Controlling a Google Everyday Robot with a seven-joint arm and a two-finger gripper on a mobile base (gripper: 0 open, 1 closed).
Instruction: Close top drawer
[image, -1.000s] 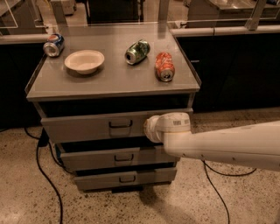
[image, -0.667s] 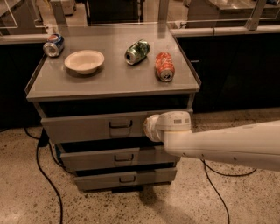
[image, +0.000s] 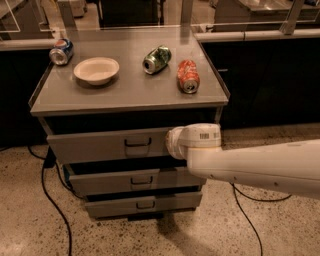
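Observation:
The top drawer (image: 100, 146) is the widest grey front of a three-drawer cabinet, with a small dark wire handle (image: 137, 143) at its centre. It stands out a little from the cabinet, with a dark gap above it. My gripper (image: 172, 142) is at the end of the white arm (image: 250, 162), which reaches in from the right. It is up against the right part of the top drawer's front, just right of the handle. The white wrist hides the gripper's tip.
On the cabinet top (image: 125, 90) lie a white bowl (image: 96, 70), a blue can (image: 61, 52), a green can (image: 156, 59) and a red can (image: 188, 76). Two shorter drawers (image: 115, 181) (image: 142, 204) sit below, also partly out. Black cables (image: 55, 200) run over the speckled floor.

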